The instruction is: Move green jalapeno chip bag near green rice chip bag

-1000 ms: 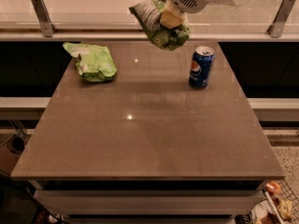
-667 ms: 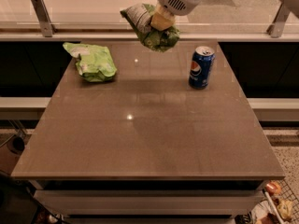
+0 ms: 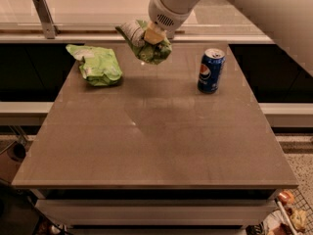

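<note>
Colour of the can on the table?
The can: blue, red-and-white logo, camera view. The gripper holds the darker green bag above the table's far side.

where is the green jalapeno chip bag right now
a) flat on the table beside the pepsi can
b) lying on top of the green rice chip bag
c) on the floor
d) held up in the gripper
d: the gripper is shut on the green jalapeno chip bag and holds it off the table, between the green rice chip bag and the Pepsi can.
</note>
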Motion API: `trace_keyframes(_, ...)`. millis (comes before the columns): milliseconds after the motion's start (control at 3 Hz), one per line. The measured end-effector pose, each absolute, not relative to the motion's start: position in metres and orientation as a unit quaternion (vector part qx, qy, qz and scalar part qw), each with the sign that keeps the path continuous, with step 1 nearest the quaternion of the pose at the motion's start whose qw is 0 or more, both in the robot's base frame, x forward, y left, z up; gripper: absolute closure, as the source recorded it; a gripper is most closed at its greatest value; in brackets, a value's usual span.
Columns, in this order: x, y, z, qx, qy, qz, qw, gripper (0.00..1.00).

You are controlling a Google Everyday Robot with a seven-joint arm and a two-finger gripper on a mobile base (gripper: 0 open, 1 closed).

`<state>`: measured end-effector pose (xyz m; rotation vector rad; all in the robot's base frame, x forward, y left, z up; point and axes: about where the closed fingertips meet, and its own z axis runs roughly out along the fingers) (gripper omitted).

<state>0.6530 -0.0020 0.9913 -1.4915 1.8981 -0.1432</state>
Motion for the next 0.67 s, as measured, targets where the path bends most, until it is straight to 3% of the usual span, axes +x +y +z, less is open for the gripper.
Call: trace_keyframes(667, 0.694, 0.024, 0.961, -0.574, 0.733, -0.05, 0.362, 1.0)
